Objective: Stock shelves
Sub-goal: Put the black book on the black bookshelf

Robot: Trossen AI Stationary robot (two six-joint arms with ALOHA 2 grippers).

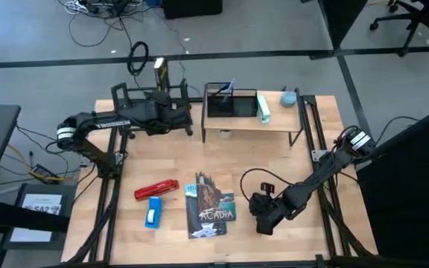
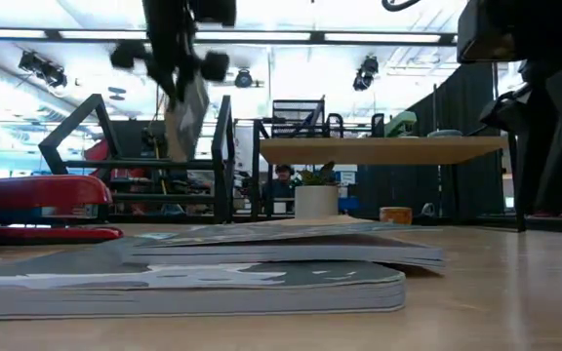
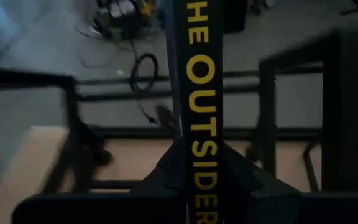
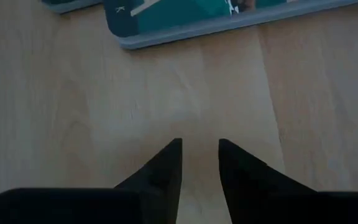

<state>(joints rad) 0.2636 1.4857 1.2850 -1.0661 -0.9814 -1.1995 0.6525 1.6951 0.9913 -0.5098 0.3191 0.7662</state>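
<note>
Books (image 2: 261,255) lie stacked near the worktop's (image 1: 289,171) front edge; right claw (image 1: 262,220) beside them, barely parted, empty. Left claw (image 1: 171,112) pinches a black book (image 3: 199,93) over the black rack (image 1: 136,100).

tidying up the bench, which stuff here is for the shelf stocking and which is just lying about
Job:
black tube-frame rack
wood-top shelf
"The Outsiders" book in left claw
Acadia book and the one under it

Lying about:
red stapler
blue box
floor cables
right claw, idle

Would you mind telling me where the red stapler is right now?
In the high view the red stapler lies on the table's front left, just above the blue box and left of the stacked books.
</note>
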